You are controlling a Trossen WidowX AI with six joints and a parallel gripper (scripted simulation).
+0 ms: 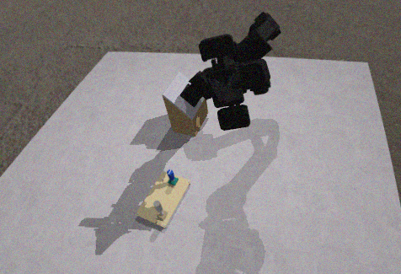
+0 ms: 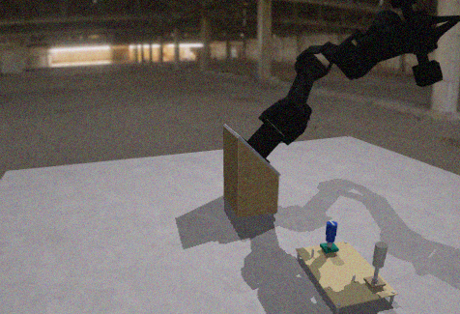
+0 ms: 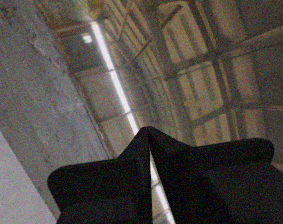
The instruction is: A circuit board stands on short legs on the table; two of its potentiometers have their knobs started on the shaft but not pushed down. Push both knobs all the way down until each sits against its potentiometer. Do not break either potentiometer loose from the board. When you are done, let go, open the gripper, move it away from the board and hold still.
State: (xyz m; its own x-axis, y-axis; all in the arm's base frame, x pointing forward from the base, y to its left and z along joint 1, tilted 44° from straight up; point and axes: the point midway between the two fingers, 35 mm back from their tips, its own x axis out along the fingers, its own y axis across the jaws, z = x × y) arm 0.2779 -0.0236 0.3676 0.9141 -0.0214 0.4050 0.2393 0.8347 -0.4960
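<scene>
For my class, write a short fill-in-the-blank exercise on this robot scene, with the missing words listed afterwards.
1. The knob on the green potentiometer is coloured ____.
2. The gripper has its fingers ____, with nothing between them.
3. The grey knob stands at the board end ____ from the arm's wedge-shaped base.
4. The gripper is high ____ the table, touching neither knob.

Missing words: blue; shut; farther; above

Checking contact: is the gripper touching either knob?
No, the gripper hangs high above the board, far from the blue knob and grey knob.
</scene>
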